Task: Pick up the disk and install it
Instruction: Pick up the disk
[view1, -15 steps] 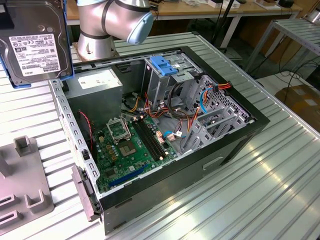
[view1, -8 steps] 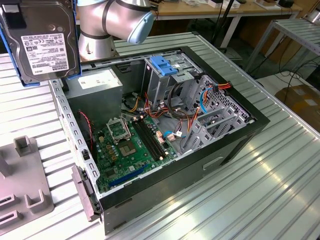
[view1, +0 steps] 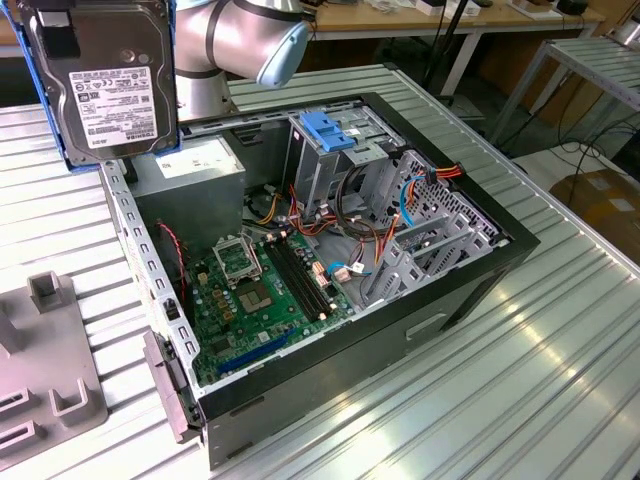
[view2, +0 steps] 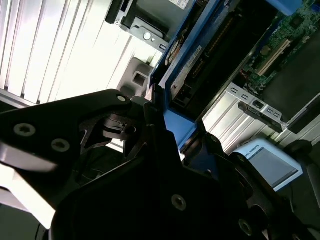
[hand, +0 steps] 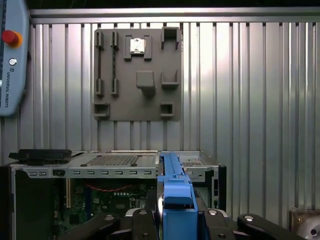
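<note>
Exterior view: one disk (view1: 105, 85), one computer case (view1: 450, 300)

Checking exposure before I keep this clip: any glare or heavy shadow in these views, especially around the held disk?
Exterior view: the disk is evenly lit, with mild sheen on the table. Second wrist view: the table slats wash out to white, and the gripper, shut on the disk, is a dark mass. First wrist view: even light, no glare on the disk's blue rail.

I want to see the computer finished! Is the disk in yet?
Not yet. Picking up looks done: the gripper is shut on the disk, held up in the air. Left: the disk is not in the open computer case or its drive cage.
</note>
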